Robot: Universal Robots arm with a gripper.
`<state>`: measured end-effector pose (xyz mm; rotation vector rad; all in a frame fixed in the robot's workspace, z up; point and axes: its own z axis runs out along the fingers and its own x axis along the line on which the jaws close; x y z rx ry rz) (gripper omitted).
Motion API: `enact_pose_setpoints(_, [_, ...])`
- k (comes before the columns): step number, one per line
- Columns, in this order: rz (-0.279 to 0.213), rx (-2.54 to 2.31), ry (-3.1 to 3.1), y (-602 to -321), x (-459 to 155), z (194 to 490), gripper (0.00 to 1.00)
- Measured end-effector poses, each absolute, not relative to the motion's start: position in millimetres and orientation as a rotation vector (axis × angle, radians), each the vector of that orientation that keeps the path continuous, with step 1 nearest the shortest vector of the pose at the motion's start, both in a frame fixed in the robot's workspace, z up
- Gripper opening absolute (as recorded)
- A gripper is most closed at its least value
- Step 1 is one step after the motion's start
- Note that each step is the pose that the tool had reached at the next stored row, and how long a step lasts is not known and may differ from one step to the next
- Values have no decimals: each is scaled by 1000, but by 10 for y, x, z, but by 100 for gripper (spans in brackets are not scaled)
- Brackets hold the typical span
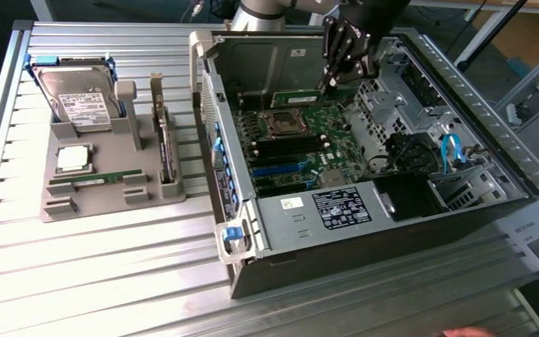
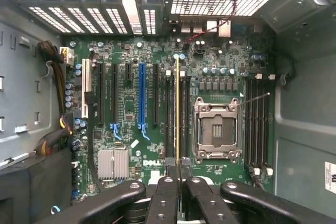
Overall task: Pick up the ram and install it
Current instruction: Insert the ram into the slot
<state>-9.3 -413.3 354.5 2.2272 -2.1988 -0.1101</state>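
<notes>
My gripper reaches down into the open computer case and is shut on the ram, a thin green stick held by its long edge. In the wrist view the ram appears edge-on as a narrow gold line running out from between the black fingers. It lines up with the black memory slots just beside the empty processor socket. I cannot tell whether it touches a slot or hangs just above.
A grey holder on the exterior view's left carries a hard drive, a silver processor chip, a dark expansion card and another green stick. Case walls, cables and the drive cage hem in the motherboard.
</notes>
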Motion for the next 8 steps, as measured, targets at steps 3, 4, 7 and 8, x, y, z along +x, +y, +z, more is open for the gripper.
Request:
enact_pose_setpoints(3, [-110, 2227, -2199, -4133, -97, 3502, 12])
enact_pose_setpoints(4, [-110, 2228, -2199, -4133, -98, 3487, 12])
enact_pose_setpoints(7, [-109, 2228, -2199, -4133, -103, 3443, 12])
enact_pose_setpoints(8, [-109, 2228, -2199, -4133, -104, 3429, 12])
